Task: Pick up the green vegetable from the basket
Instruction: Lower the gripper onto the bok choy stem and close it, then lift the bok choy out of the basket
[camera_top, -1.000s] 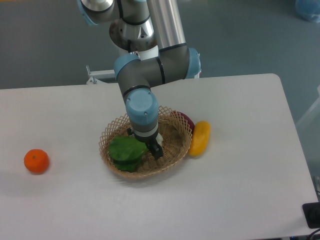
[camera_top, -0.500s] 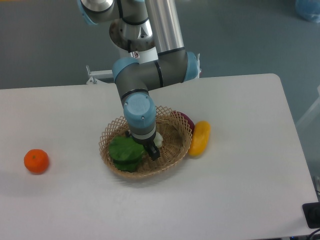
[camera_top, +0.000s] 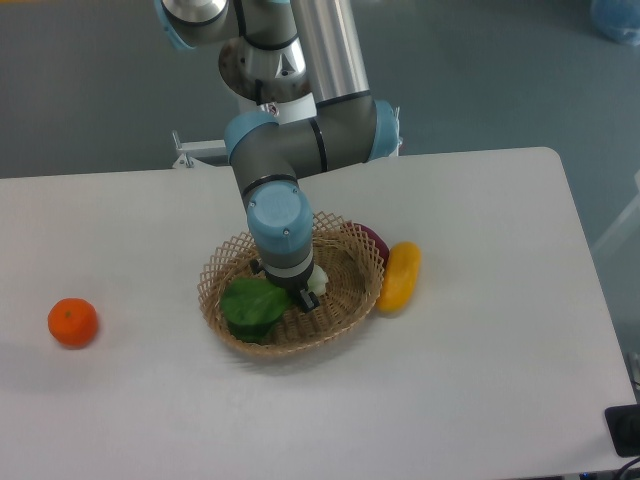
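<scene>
At the centre of the frame, the green vegetable (camera_top: 252, 307) lies in the left half of the basket (camera_top: 222, 268), its leaves drawn slightly right and bunched since a second ago. The gripper (camera_top: 303, 296) has settled lower onto its pale stalk end; whether the jaws have closed cannot be told. The grasp appears under way, the lift not yet begun. No writing is legible.
</scene>
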